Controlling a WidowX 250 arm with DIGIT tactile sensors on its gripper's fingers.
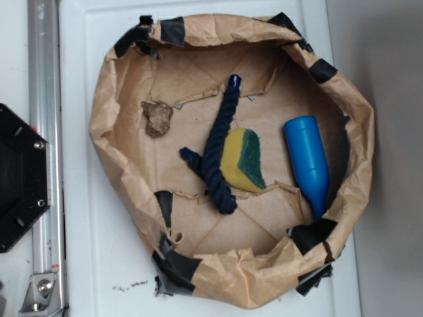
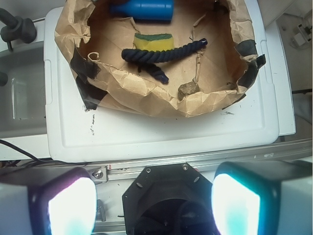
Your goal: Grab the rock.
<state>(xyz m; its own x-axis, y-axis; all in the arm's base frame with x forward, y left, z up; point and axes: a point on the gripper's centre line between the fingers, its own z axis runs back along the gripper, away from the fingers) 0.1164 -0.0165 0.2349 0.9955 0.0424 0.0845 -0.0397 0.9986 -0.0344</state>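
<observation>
A single brown paper basin (image 1: 119, 172) sat on the white worktop (image 1: 79, 264), its crumpled rim patched with black tape. Inside it lay four things, one of each. The rock (image 1: 156, 118) — small, lumpy, tan-brown — rested alone on the paper floor on the side of the basin toward the black robot base (image 1: 20, 178), apart from everything else. One dark blue rope (image 1: 221, 148) stretched across the middle of the basin, with a short knotted end branching off it. One yellow-and-green sponge (image 1: 246, 162) lay touching the rope, on the side away from the rock. One blue bottle (image 1: 309, 162) lay flat near the basin wall farthest from the robot base, well apart from the rock.

In the wrist view the end effector (image 2: 154, 200) hung back over the robot base, off the worktop's near edge, with its two fingers (image 2: 71, 205) spread wide and nothing between them — released. From there the rock (image 2: 188, 89) showed just behind the basin's near wall, with the rope (image 2: 161, 53), sponge (image 2: 153, 41) and bottle (image 2: 143, 10) beyond it.
</observation>
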